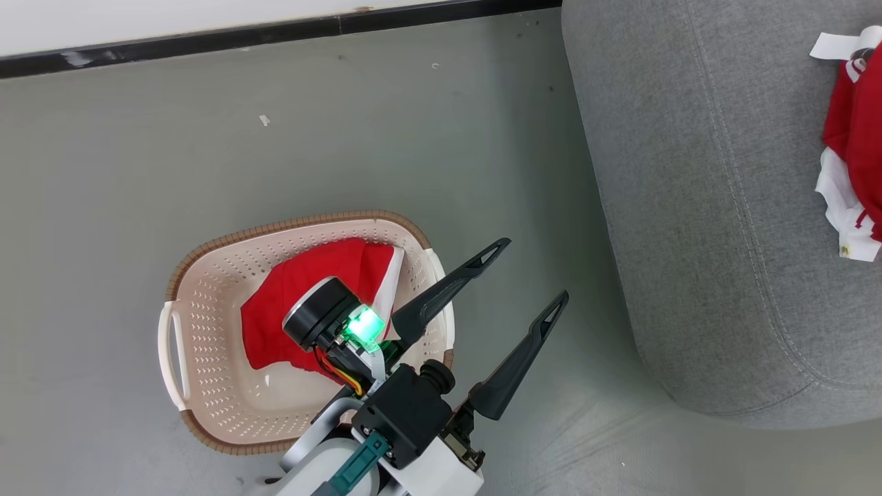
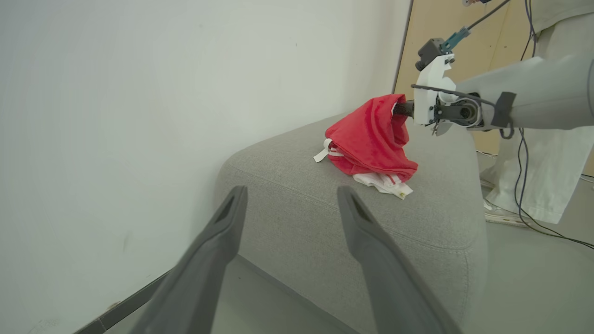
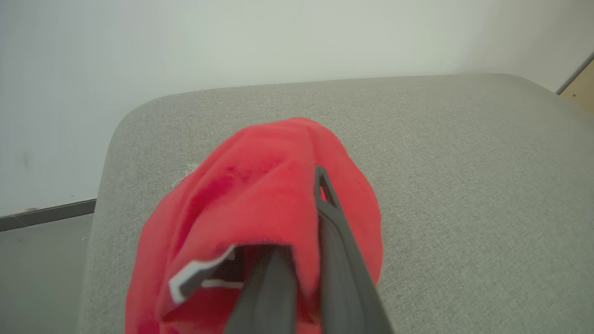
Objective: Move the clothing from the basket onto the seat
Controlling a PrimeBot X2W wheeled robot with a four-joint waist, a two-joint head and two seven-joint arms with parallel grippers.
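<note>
The cream basket (image 1: 207,386) stands on the floor and holds one piece of red clothing (image 1: 310,282) with white trim. My left gripper (image 1: 537,269) is open and holds nothing. It hangs past the basket's right rim, fingers pointing toward the grey seat (image 1: 703,207). In the left wrist view my left gripper (image 2: 292,192) faces the seat (image 2: 301,185). A second red garment (image 2: 371,139) rests there, its top lifted where my right gripper (image 3: 318,185) is shut on it. The cloth (image 3: 260,195) drapes over the fingers (image 3: 338,260) and hides one tip. This garment (image 1: 854,138) lies at the head view's right edge.
A white wall with a dark skirting board (image 1: 275,34) runs behind the basket. Grey floor (image 1: 344,138) separates basket and seat. A person in pale trousers (image 2: 547,162) stands beyond the seat, with cables (image 2: 524,185) hanging beside a wooden panel (image 2: 487,28).
</note>
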